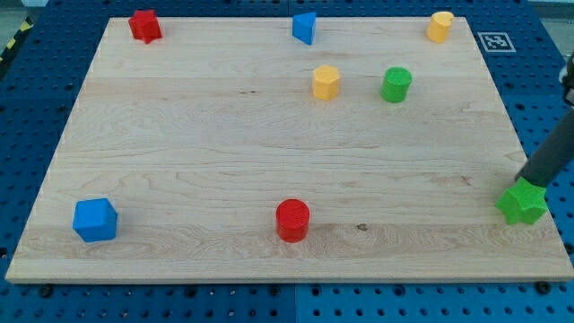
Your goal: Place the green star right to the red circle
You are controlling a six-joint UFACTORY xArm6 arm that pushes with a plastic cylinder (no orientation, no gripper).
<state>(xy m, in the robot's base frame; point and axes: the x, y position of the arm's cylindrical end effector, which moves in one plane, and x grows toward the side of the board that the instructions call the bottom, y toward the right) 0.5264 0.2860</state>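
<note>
Where rod leans leftward, my tip point(526, 182) touching green star point(522, 203).

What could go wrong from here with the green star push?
1. The green star sits at the board's right edge near the bottom corner; a badly angled push could likely slide it off.
2. My tip is at the star's top side, not its right. Pushing from here would probably drive it toward the view's bottom, not left toward the red circle.
3. The uneven star shape may rotate and slip off the tip during the long push left.
</note>
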